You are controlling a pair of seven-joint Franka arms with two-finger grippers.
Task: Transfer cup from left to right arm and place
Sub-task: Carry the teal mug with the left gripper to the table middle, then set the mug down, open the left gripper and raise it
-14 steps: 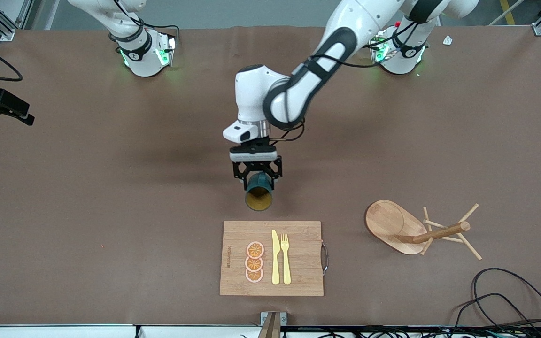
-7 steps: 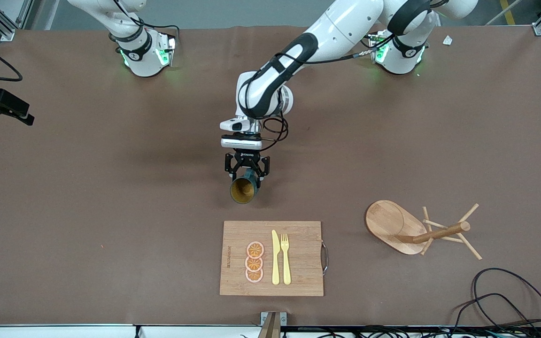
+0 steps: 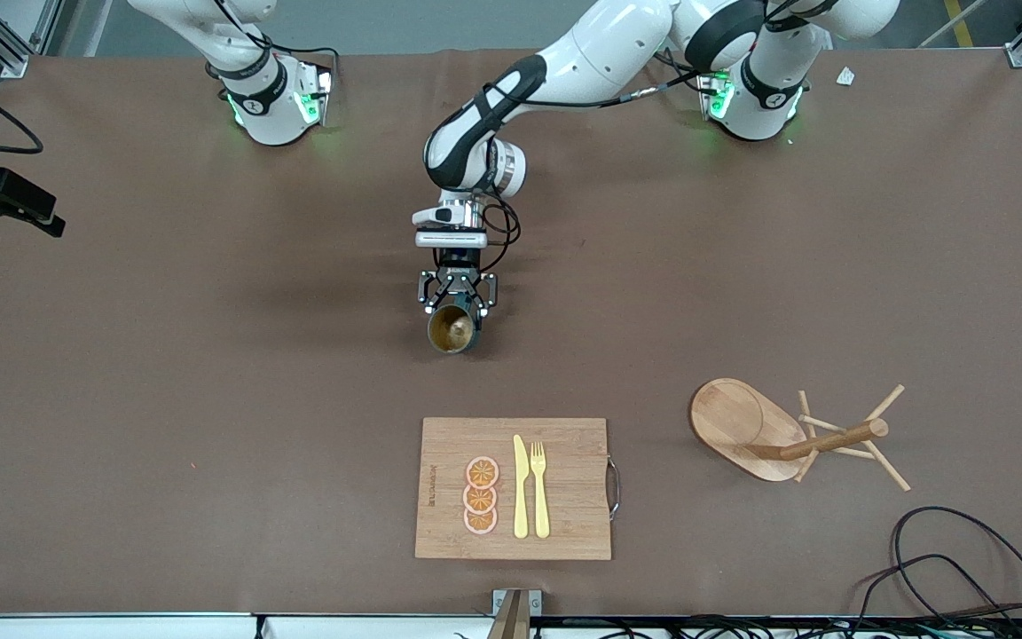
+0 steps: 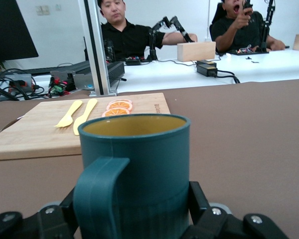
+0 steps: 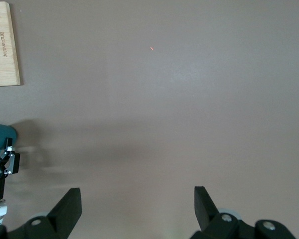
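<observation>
The cup [image 3: 452,328], dark teal with a mustard-yellow inside, is held in my left gripper [image 3: 456,306] low over the middle of the table, its mouth turned toward the front camera. In the left wrist view the cup [image 4: 139,164] fills the middle with its handle [image 4: 97,194] toward the camera, and the left gripper [image 4: 134,211] is shut on its body. My right gripper [image 5: 137,199] is open and empty above bare table. The right wrist view shows the cup's edge [image 5: 0,137] farther off. The right gripper is partly in the front view, at its left edge.
A wooden cutting board [image 3: 569,488] with a yellow knife, a fork and orange slices lies nearer the front camera than the cup. A wooden mug tree [image 3: 746,426] lies tipped over toward the left arm's end. Black cables [image 3: 946,568] lie at that front corner.
My left gripper has carried the cup toward the right arm's end, away from the cutting board, and lower. The right arm's base has not moved.
</observation>
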